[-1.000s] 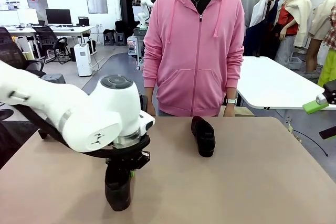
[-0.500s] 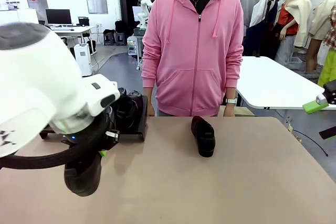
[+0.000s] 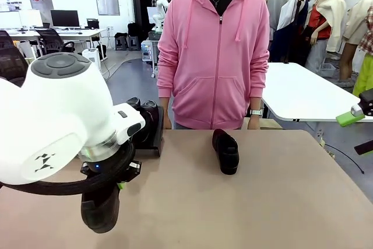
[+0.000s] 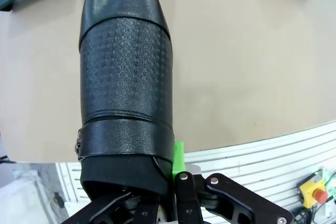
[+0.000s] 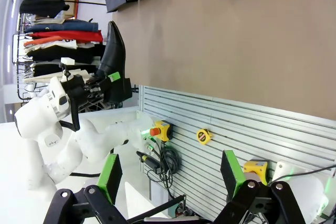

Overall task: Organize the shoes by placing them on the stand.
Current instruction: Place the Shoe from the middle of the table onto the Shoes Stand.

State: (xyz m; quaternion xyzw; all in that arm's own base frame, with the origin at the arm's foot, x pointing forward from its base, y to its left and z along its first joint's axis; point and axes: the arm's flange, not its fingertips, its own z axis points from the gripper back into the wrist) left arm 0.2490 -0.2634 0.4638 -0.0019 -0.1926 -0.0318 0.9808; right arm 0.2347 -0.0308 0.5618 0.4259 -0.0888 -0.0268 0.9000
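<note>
Jaws: left gripper clamped on glossy black leather loafer, right gripper apart. Loafer lifted from the table at lower left, nearer low matte black stand; placement next.

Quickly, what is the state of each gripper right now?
Left gripper: closed, holding a shoe.
Right gripper: open, holding nothing.

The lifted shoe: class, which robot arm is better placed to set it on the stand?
Left: the left gripper is shut on the shoe near the stand; the right gripper hangs open, off the table.
</note>
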